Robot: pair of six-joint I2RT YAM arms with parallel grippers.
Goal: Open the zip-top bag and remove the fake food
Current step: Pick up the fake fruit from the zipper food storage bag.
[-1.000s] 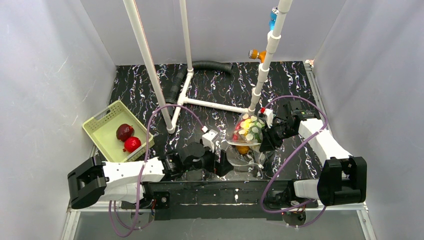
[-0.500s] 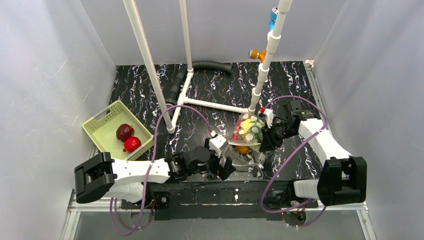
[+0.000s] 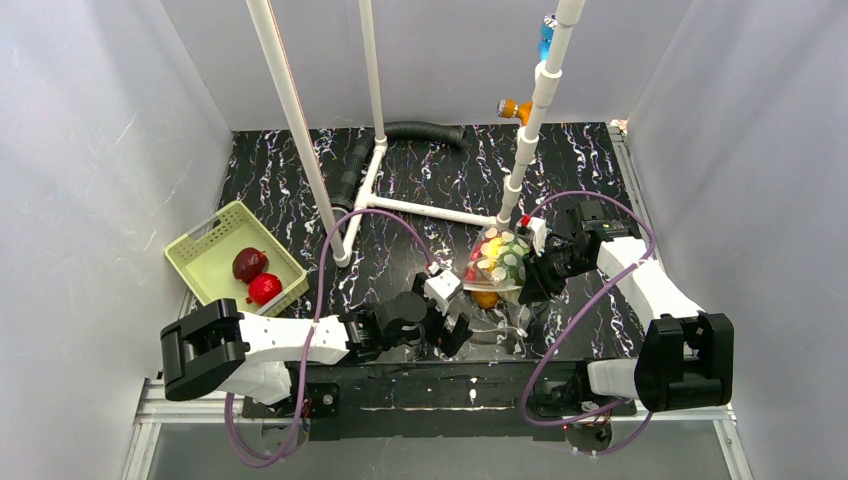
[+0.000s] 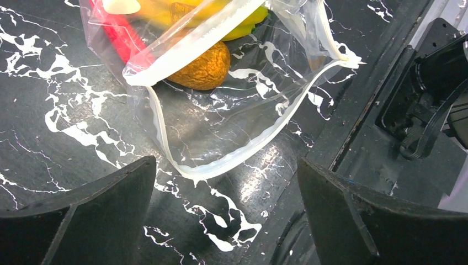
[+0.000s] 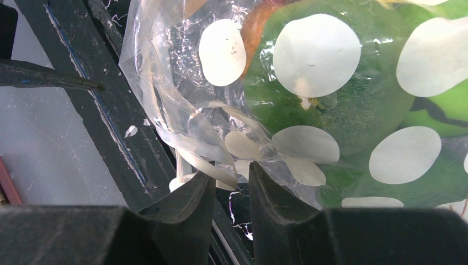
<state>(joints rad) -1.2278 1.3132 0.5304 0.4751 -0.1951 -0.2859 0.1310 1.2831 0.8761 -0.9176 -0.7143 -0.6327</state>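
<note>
The zip-top bag (image 3: pixel 495 262), clear with pale dots, lies on the table with its mouth low and gaping toward the near edge. Its white zip strip (image 4: pixel 237 154) curves wide open on the table. Inside it lie a yellow banana (image 4: pixel 221 11), a red chili (image 4: pixel 124 38), an orange-brown round piece (image 4: pixel 205 67) and a green piece (image 5: pixel 342 94). My right gripper (image 5: pixel 232 185) is part open at a crumpled fold of the bag's side. My left gripper (image 4: pixel 226 221) is open just in front of the bag's mouth, touching nothing. A dark red (image 3: pixel 248 264) and a red (image 3: pixel 264 289) round fruit lie in the basket.
The pale green perforated basket (image 3: pixel 205 265) stands at the left. A white pipe frame (image 3: pixel 420 208) and its uprights rise behind the bag, with a black hose (image 3: pixel 420 132) at the back. A black rail (image 3: pixel 420 385) runs along the near edge.
My left arm has shifted slightly to the right, turning its open gripper at the bag's mouth. The right gripper and the bag have stayed still.
</note>
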